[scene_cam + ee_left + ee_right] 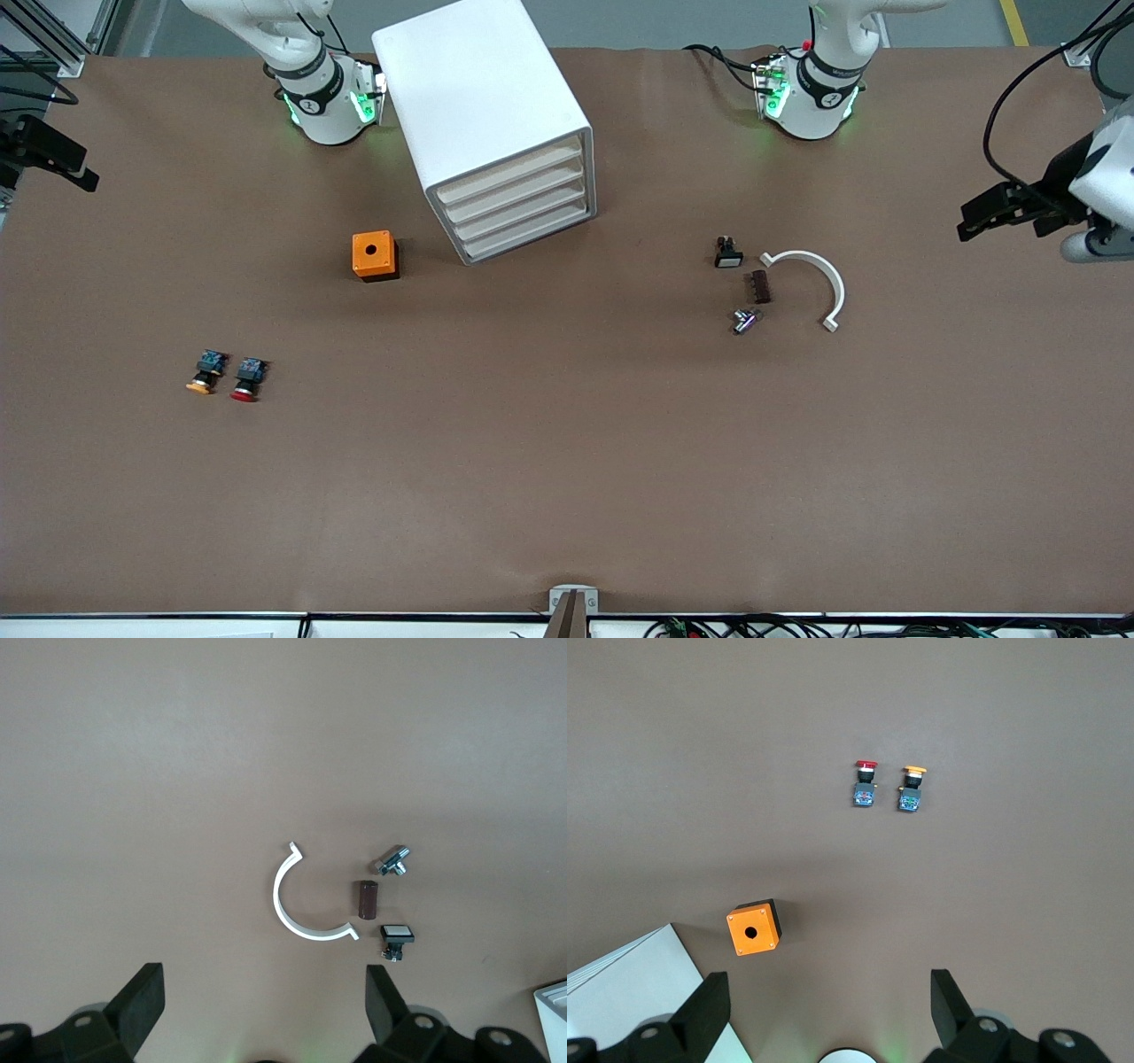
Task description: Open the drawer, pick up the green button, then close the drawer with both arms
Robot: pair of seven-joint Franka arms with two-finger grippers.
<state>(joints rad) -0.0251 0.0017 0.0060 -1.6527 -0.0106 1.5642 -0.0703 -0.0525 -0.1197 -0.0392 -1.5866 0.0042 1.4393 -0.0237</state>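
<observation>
Opening stage, nothing yet begun: the desk [567, 461] carries the cabinet [496, 124], standing askew between my two bases, with all four drawers shut flush; which drawer [512, 182] I must pull cannot be read from here, so I mark one of the stack. My left claw [261, 1010] is spread and empty, high over the desk's left-arm end, looking down on a white half-ring [811, 283], a brown block [759, 286], a white-capped switch [727, 253] and a small metal fitting [744, 320], all lying just beside one another. My right claw [824, 1010] is likewise spread and empty over the right-arm end, above the orange box [375, 255] that sits beside the cabinet, nearer the front camera; the front view cuts this claw off at its edge, showing only a dark part of it. Well apart from the box, nearer the camera again, lie an orange-capped button [205, 372] and a red-capped button [247, 379], side by side. The green button is nowhere in view; I judge it lies inside a shut drawer. The next move, as I judge it, calls for my left claw to come down over the small things beside the white half-ring, the other to stay where it is. No handles can be made out on the fronts.
</observation>
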